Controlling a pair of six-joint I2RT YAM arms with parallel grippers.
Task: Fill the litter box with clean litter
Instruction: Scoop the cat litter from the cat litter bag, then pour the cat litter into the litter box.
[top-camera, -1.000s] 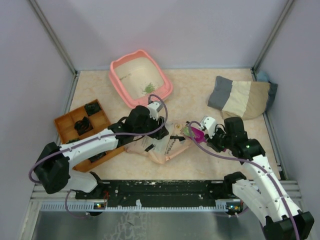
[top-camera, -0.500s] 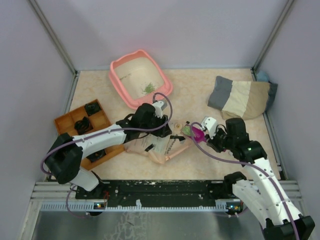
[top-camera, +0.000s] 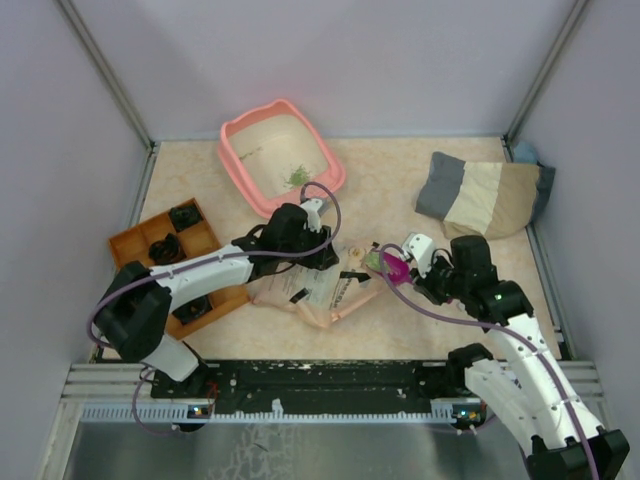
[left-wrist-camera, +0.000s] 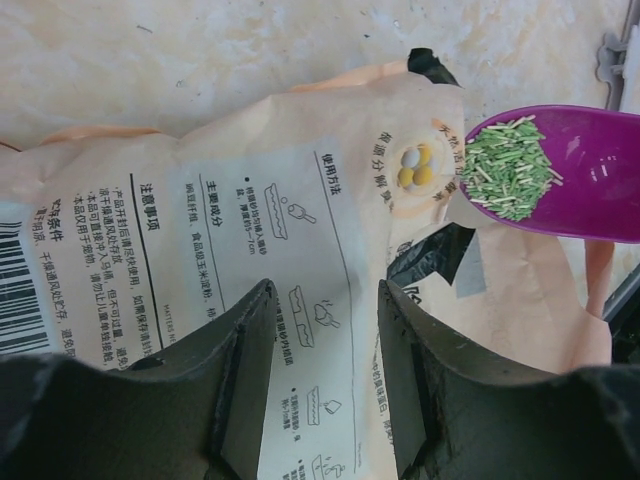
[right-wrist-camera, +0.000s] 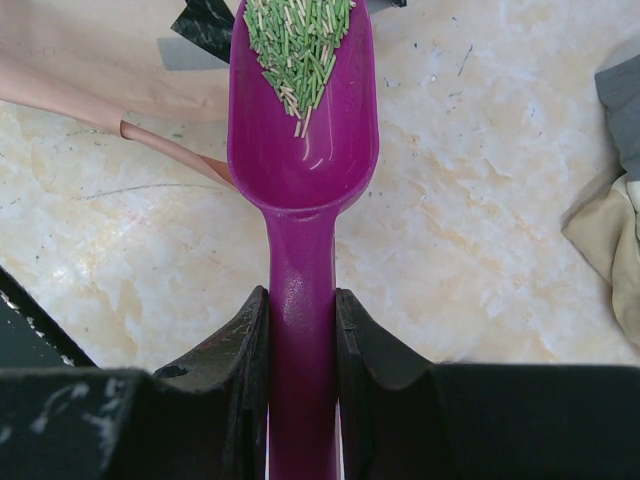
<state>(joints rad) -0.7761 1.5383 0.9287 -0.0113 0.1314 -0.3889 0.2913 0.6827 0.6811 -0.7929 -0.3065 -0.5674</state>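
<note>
The salmon-pink litter box (top-camera: 232, 160) stands at the back left, with a small pile of green clean litter (top-camera: 297, 176) inside it. A beige printed bag (top-camera: 312, 292) lies flat mid-table. My left gripper (top-camera: 320, 256) hovers over the bag (left-wrist-camera: 250, 200); the left gripper (left-wrist-camera: 325, 292) is open, with only the bag's print showing between its fingers. My right gripper (right-wrist-camera: 302, 300) is shut on the handle of a magenta scoop (right-wrist-camera: 303, 150). The scoop (top-camera: 393, 266) sits level by the bag's mouth and carries more green litter (right-wrist-camera: 297, 40), which the left wrist view also shows (left-wrist-camera: 510, 165).
An orange compartmented tray (top-camera: 128, 246) with black parts sits at the left, under the left arm. A grey and beige cushion (top-camera: 480, 195) lies at the back right. Pale walls close in three sides, and a black rail (top-camera: 330, 378) runs along the near edge.
My left arm has raised its elbow away from the near edge, and its gripper has shifted slightly over the bag. The right arm and the loaded scoop have not moved.
</note>
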